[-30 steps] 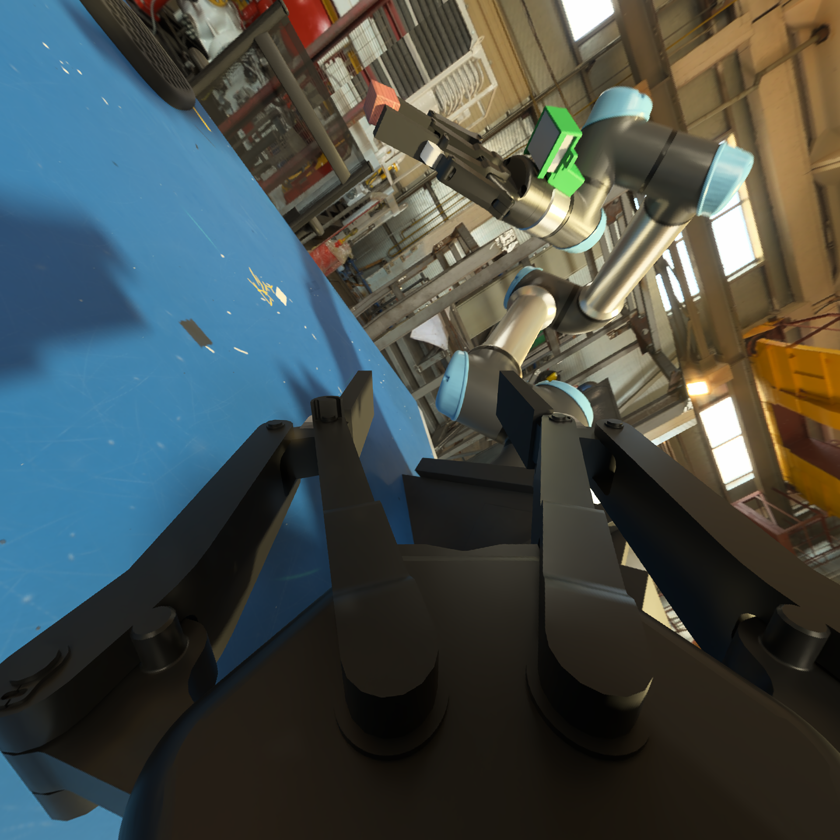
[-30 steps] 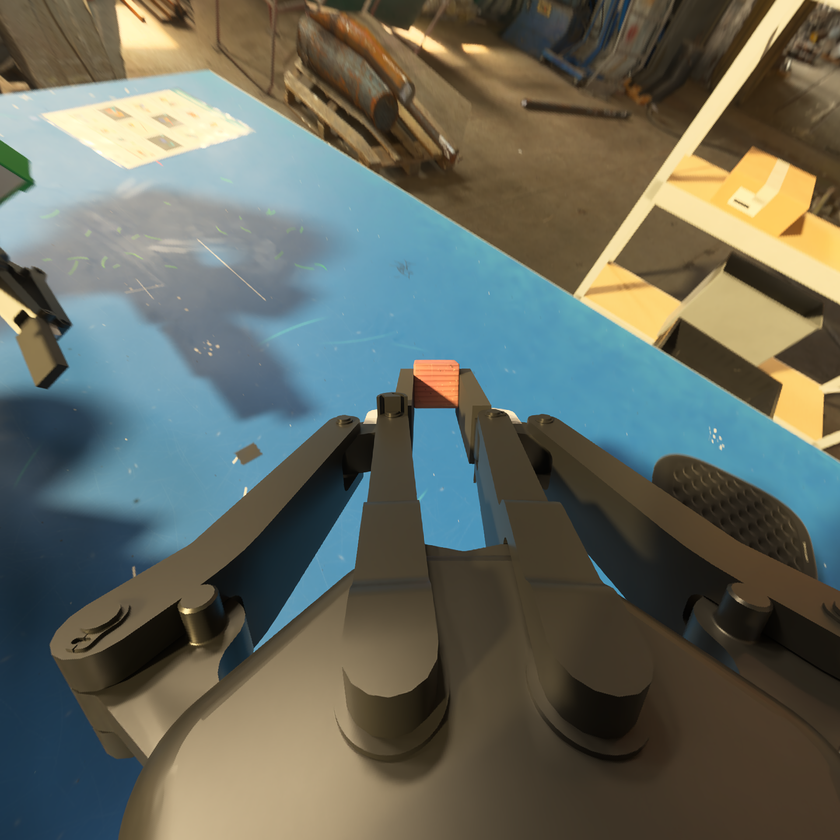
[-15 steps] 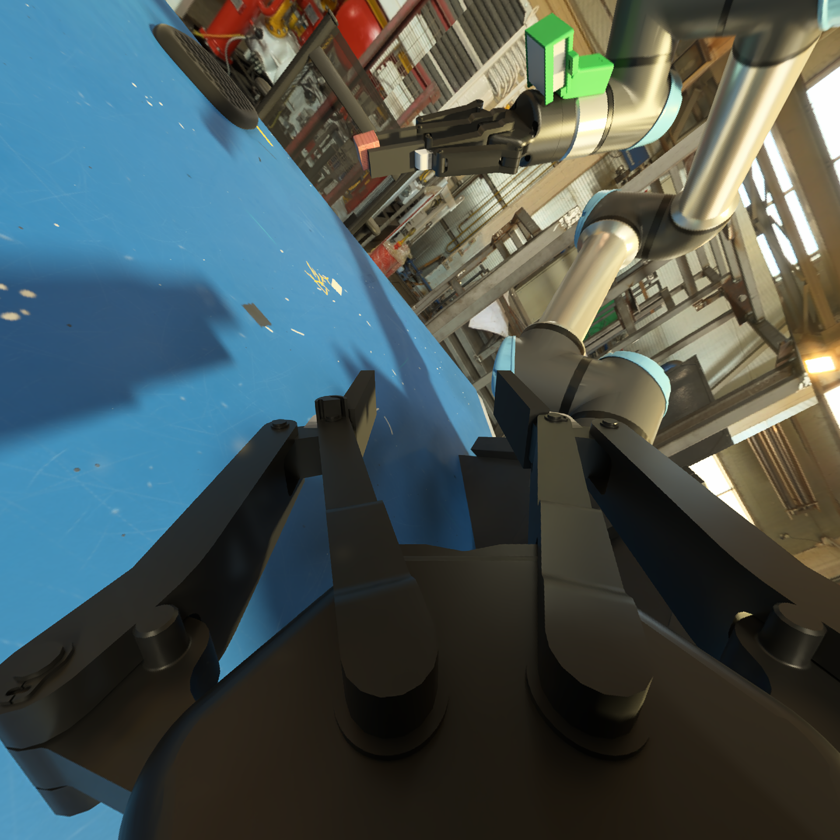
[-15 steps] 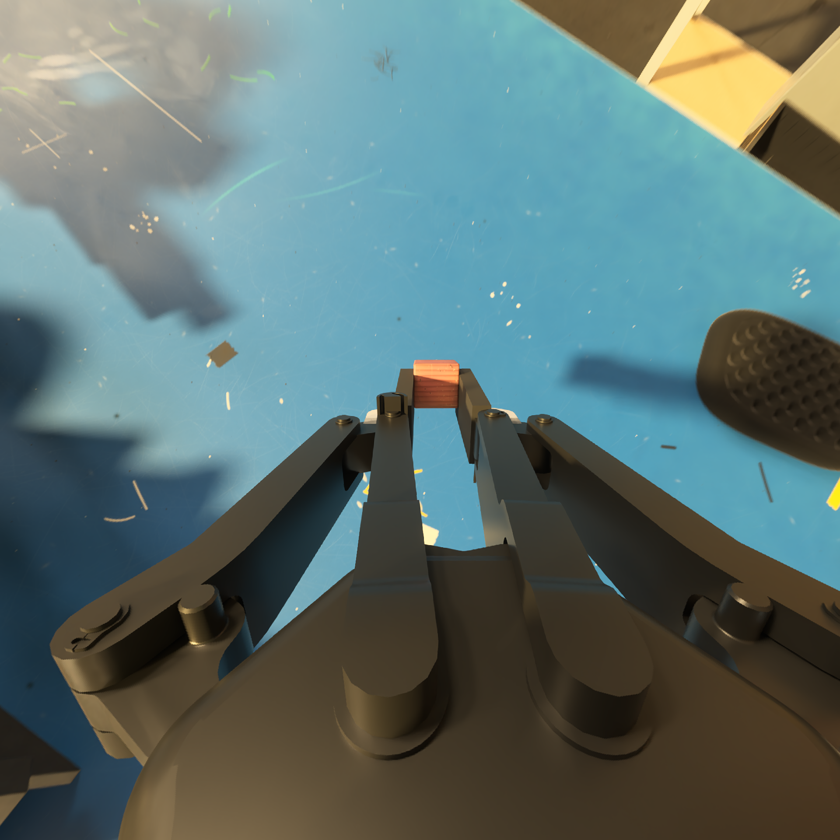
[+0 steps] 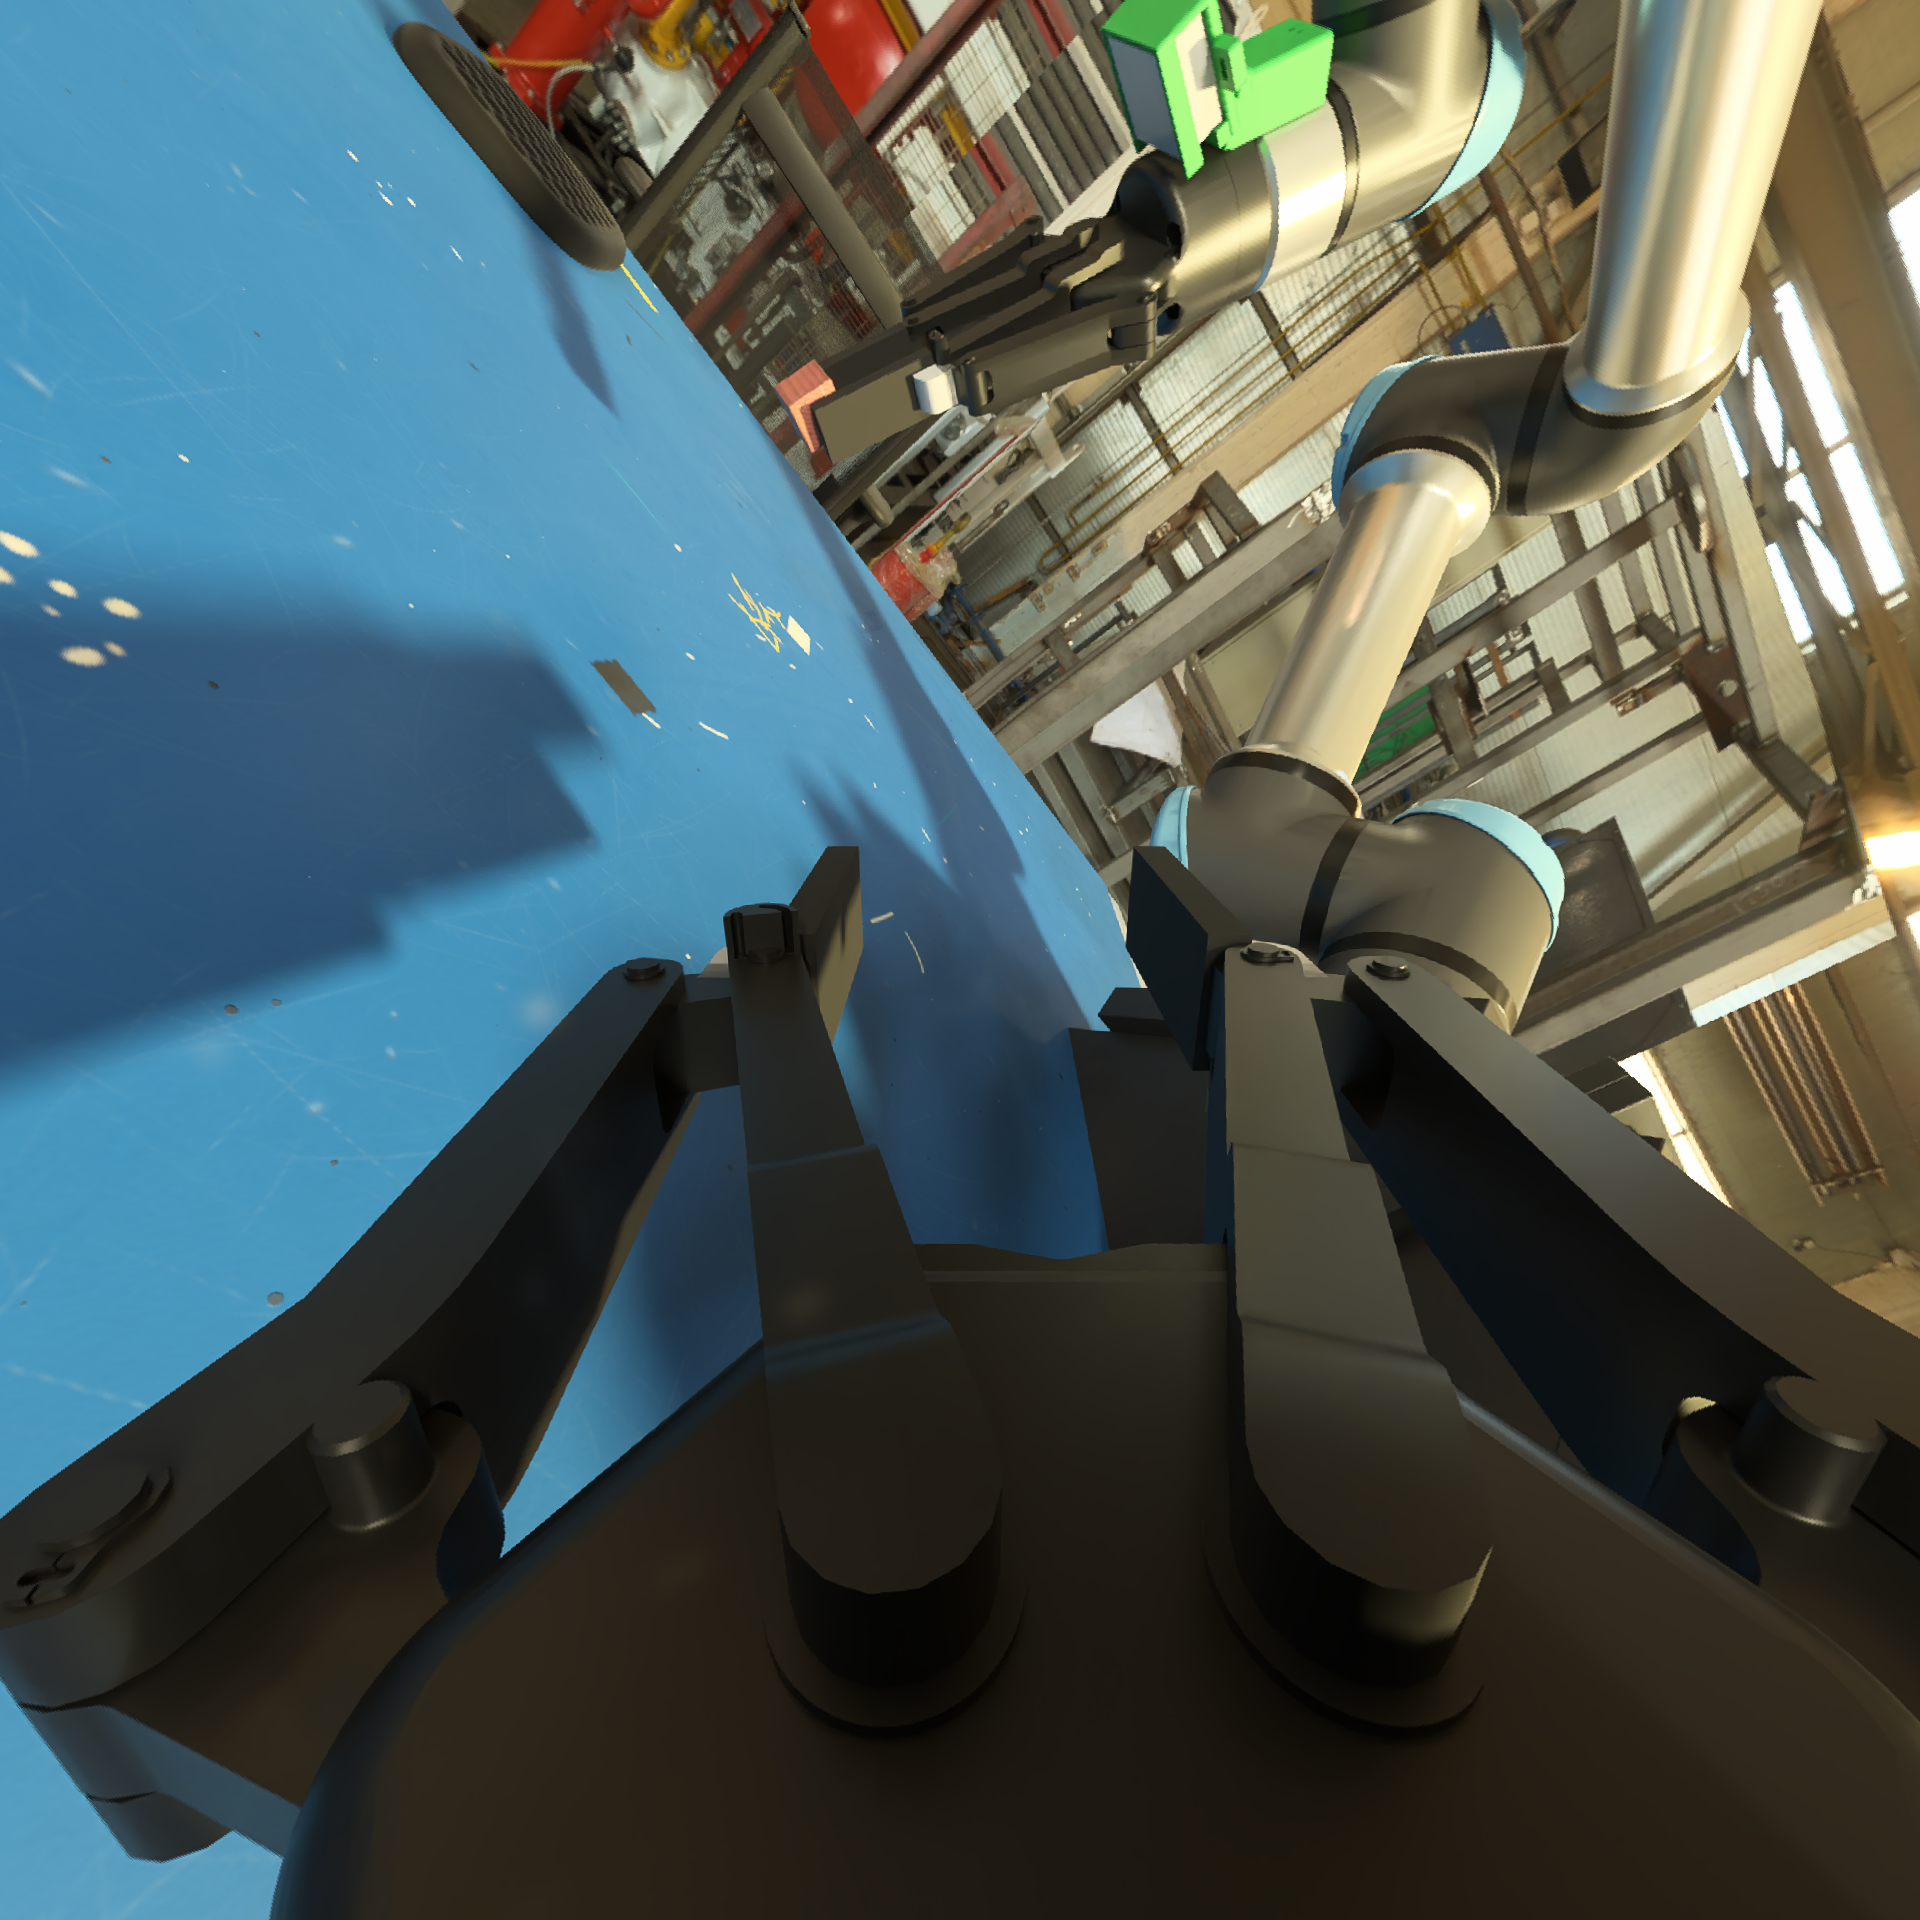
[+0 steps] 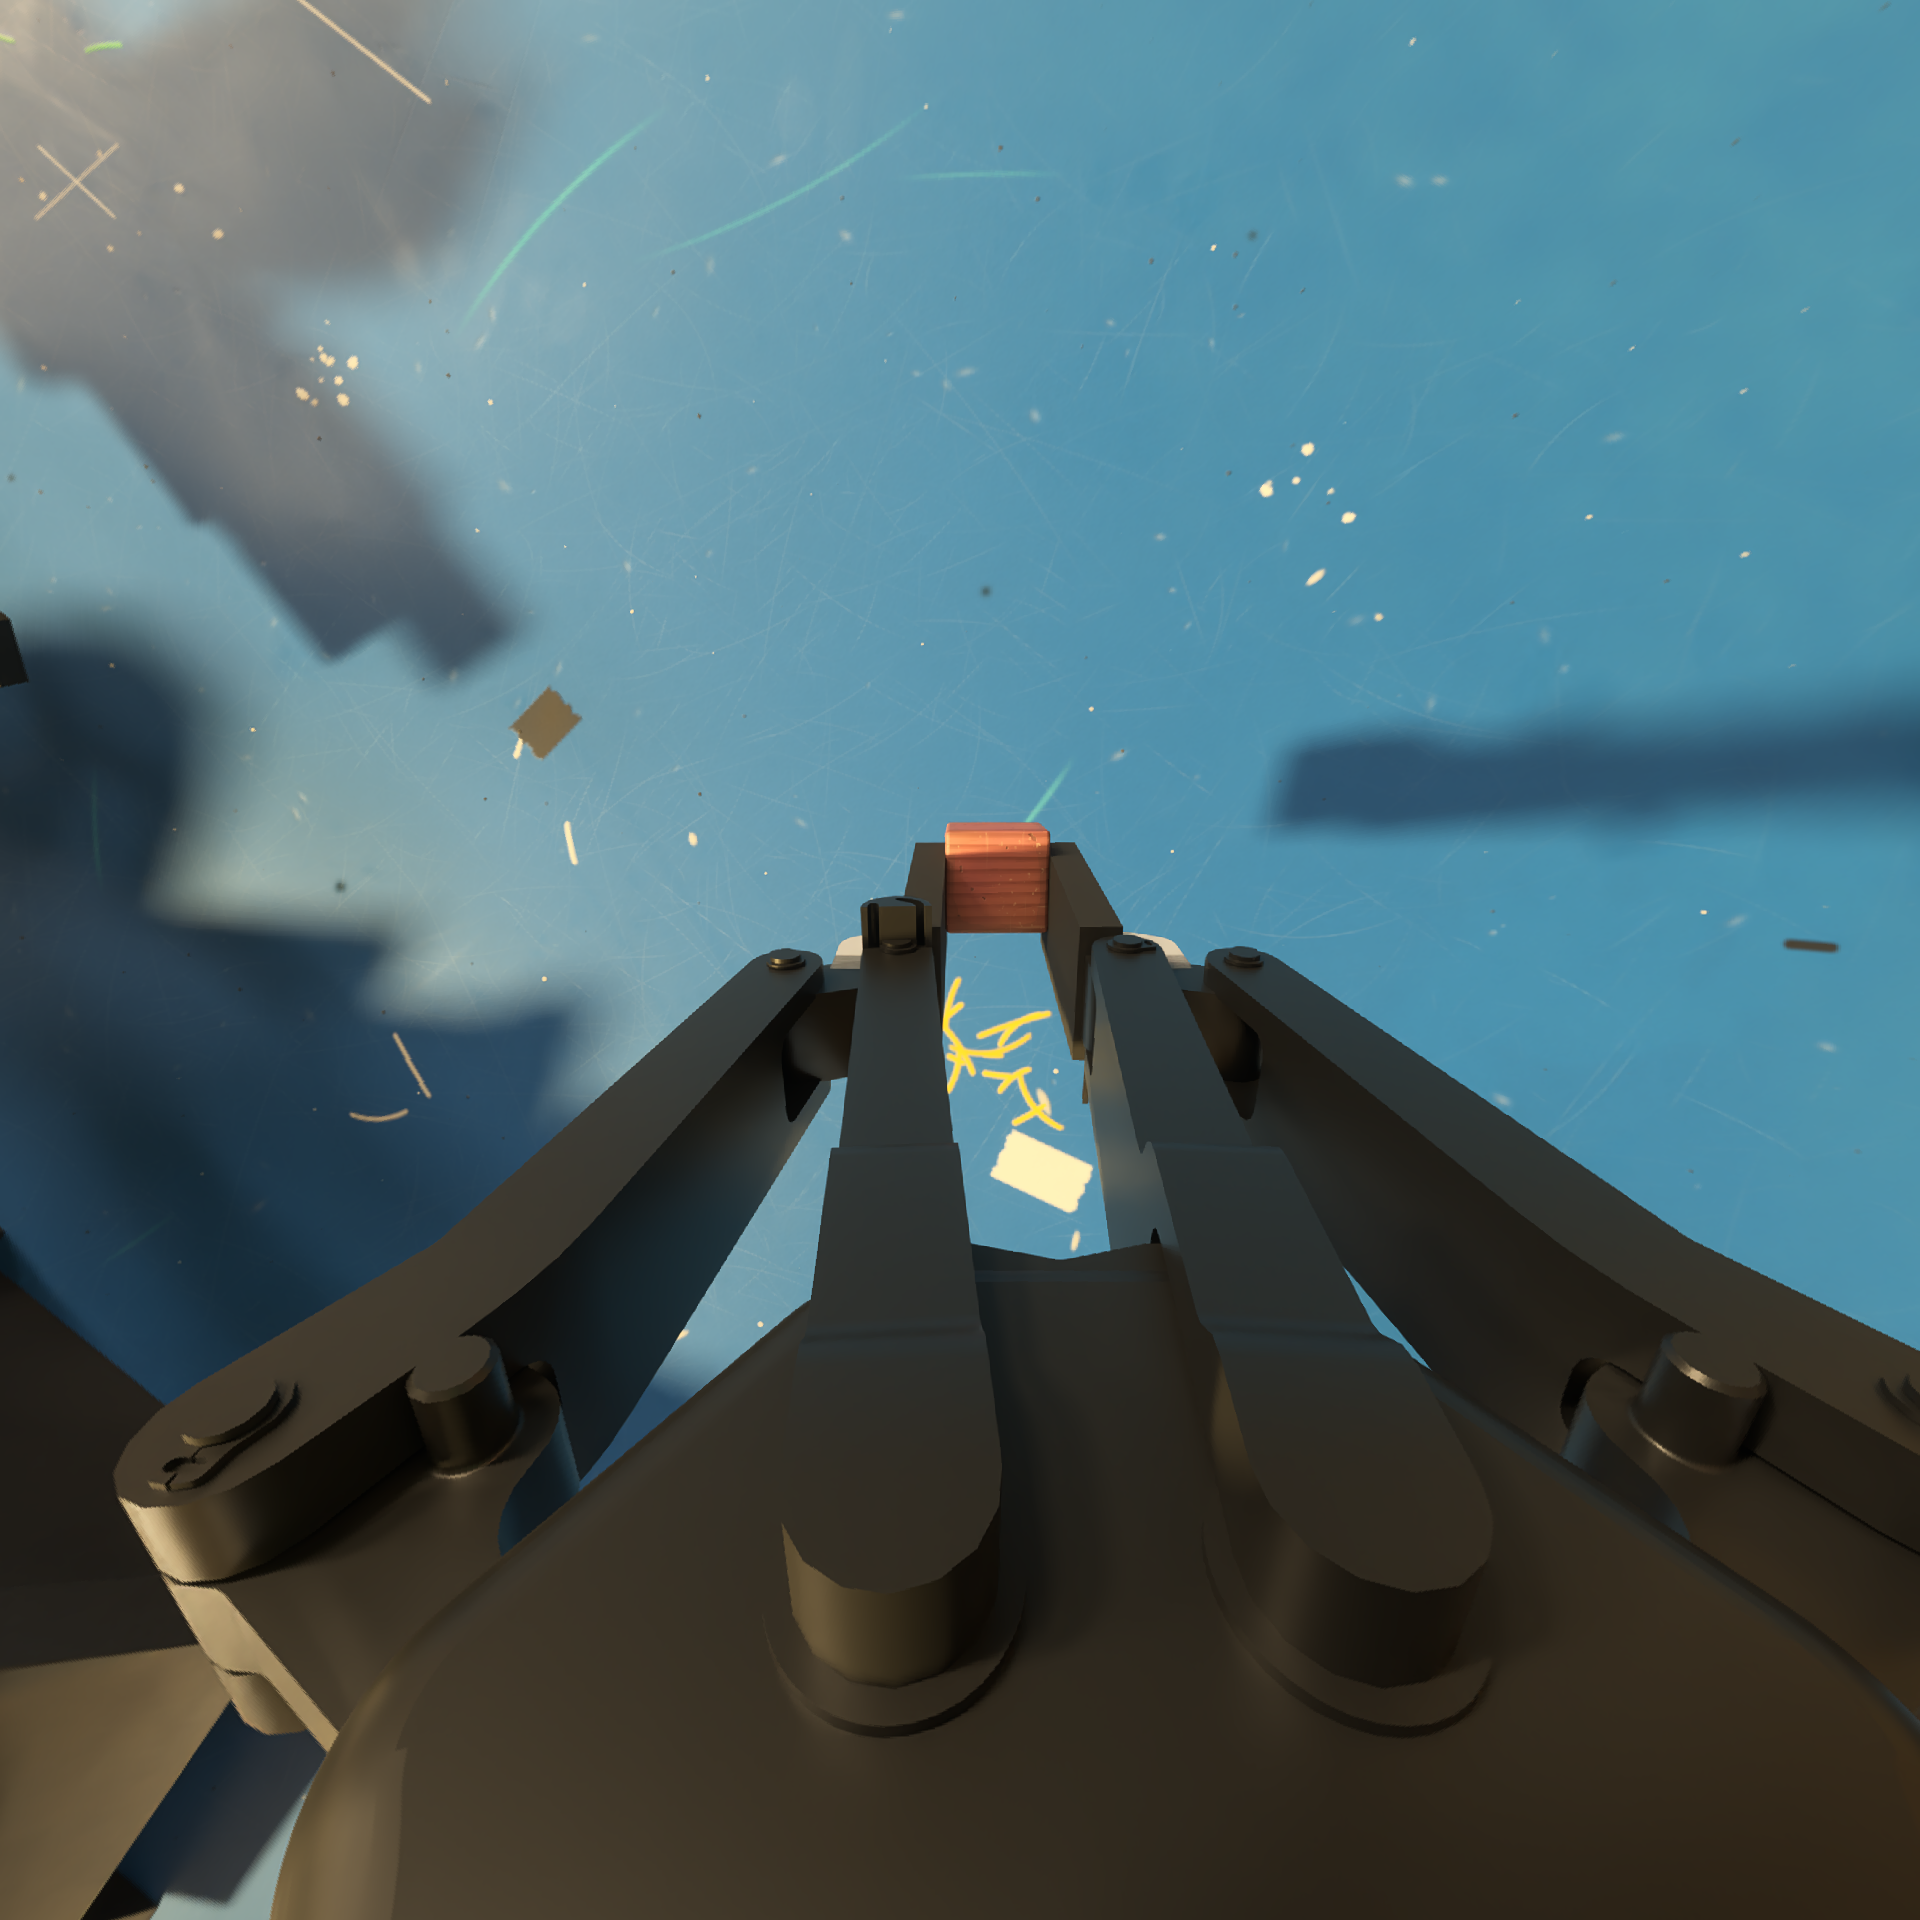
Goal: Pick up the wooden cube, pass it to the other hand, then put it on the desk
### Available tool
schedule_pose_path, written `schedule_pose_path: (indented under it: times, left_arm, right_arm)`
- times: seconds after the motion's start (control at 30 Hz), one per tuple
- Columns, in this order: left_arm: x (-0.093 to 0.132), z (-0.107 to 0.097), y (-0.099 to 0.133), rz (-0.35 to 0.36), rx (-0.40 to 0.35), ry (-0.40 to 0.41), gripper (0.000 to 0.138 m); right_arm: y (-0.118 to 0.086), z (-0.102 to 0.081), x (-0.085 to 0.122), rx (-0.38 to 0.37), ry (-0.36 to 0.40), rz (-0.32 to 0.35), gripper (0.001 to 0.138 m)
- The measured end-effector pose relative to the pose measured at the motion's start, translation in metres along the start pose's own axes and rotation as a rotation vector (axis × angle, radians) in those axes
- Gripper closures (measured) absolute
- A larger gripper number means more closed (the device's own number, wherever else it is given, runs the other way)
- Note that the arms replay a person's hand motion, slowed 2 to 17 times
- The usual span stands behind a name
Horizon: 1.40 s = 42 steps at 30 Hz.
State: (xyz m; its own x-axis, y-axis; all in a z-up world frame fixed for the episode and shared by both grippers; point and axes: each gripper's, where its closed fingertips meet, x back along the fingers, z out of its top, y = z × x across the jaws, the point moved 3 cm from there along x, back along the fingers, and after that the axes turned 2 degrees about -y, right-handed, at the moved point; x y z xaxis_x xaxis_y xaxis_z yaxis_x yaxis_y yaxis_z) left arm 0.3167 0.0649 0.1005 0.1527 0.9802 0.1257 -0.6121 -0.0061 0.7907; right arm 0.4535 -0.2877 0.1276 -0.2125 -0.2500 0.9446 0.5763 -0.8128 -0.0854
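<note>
Tilting further down since a second ago, my right gripper (image 6: 995,904) now faces the blue desk (image 6: 1195,364) almost head-on; shelves and floor have left the frame.

Left wrist view: my left gripper (image 5: 997,914) sits at centre frame, fingers spread wide with nothing between them, above the desk (image 5: 312,520) that fills the left half. At upper centre my right gripper (image 5: 831,410) reaches in from the right, pinching the wooden cube (image 5: 808,395) at its tips, off the desk. A dark perforated pad (image 5: 509,145) lies at upper left.

Right wrist view: my fingers are pressed onto the cube (image 6: 995,878) just above centre frame, its sides touching both pads. Yellow scribbles (image 6: 997,1049) and a pale scrap (image 6: 1041,1172) show on the desk between my fingers.
</note>
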Motion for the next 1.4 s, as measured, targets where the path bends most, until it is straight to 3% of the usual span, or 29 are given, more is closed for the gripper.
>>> schedule_pose_path:
  times: [0.2, 0.63, 1.4]
  left_arm:
    - [-0.001, 0.002, -0.001, -0.024, 0.022, 0.012, 0.070]
    - [-0.003, 0.002, -0.003, -0.064, 0.064, 0.020, 0.075]
    - [-0.005, -0.002, -0.003, -0.019, 0.015, -0.011, 0.086]
  right_arm:
    - [0.000, -0.001, -0.015, -0.005, -0.050, 0.041, 0.114]
    - [0.002, -0.005, -0.040, 0.024, -0.165, 0.063, 0.114]
    - [0.000, -0.004, -0.064, 0.062, -0.251, 0.078, 0.114]
